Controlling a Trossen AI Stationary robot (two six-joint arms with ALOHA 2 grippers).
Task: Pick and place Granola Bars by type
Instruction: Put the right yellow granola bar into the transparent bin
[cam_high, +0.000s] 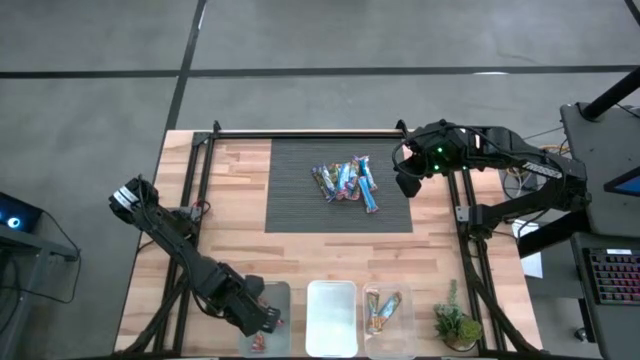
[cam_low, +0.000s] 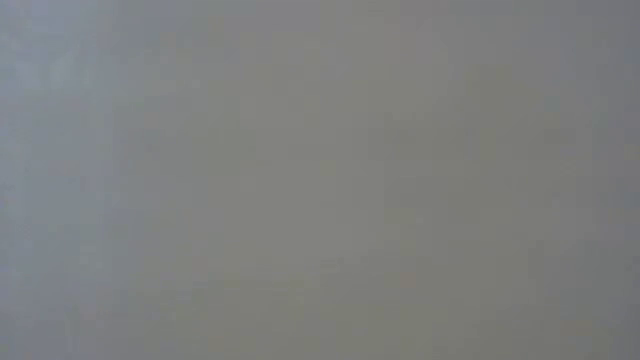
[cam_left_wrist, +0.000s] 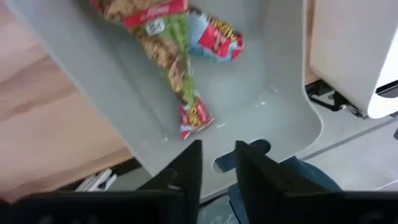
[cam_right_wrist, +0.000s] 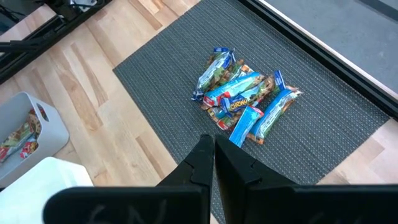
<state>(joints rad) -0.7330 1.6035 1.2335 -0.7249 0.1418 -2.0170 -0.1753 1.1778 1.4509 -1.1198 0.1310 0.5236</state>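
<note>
Our left gripper (cam_left_wrist: 217, 163), fingers slightly apart and empty, hangs over the left bin (cam_left_wrist: 273, 112) sorting red bars (cam_left_wrist: 196, 115); right gripper (cam_right_wrist: 213, 163) waits shut.

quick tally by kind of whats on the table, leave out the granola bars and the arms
clear bins: 3
dark mat: 1
small potted plant: 1
total: 5

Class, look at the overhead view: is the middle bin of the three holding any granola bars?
No: the middle bin shows only its bare white inside, with no wrapper in it.
</note>
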